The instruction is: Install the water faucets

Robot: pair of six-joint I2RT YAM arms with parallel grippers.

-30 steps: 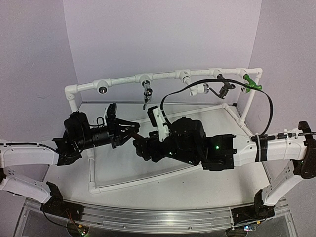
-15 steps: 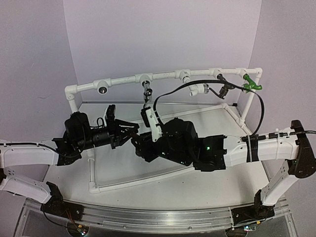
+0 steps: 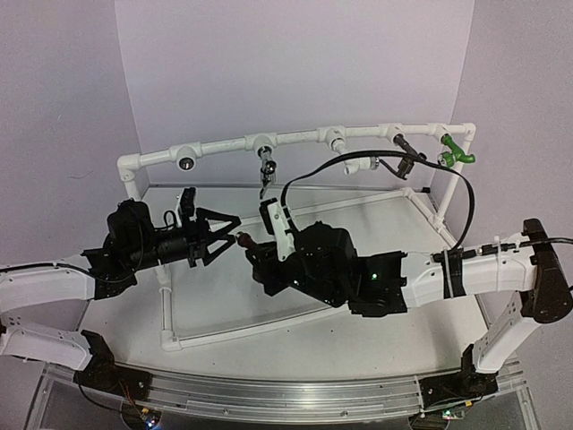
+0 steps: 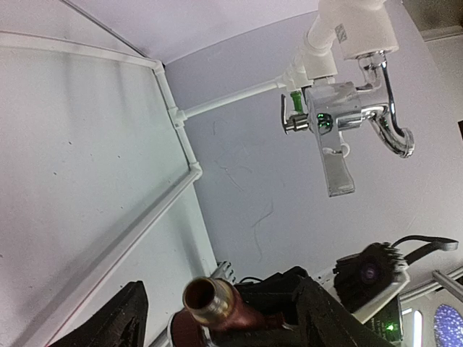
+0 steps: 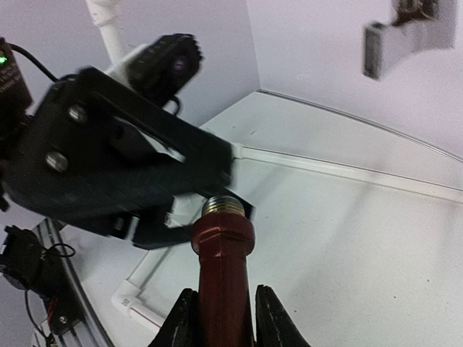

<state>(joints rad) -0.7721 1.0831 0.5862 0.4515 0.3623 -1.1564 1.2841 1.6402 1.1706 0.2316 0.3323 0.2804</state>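
A dark brown faucet (image 3: 243,239) with a brass threaded end hangs above the table's middle, between the two arms. My right gripper (image 3: 254,252) is shut on its body (image 5: 223,253), fingers (image 5: 185,318) pressed to both sides, threaded end pointing away. My left gripper (image 3: 224,235) is open. Its fingers (image 4: 124,318) stand wide of the brass end (image 4: 207,298) without touching it. Faucets sit on the white pipe frame (image 3: 224,143): chrome lever (image 3: 265,166), white (image 3: 358,163), dark bronze (image 3: 407,154) and green (image 3: 457,152). The chrome one (image 4: 340,123) also shows in the left wrist view.
An open tee socket (image 3: 186,163) faces forward at the left end of the top pipe. The frame's lower pipes (image 3: 170,305) lie on the table under both arms. A black cable (image 3: 466,193) loops from the right arm past the right-hand faucets.
The right gripper has shut on the brown faucet. The left gripper has opened off it and drawn back to the left.
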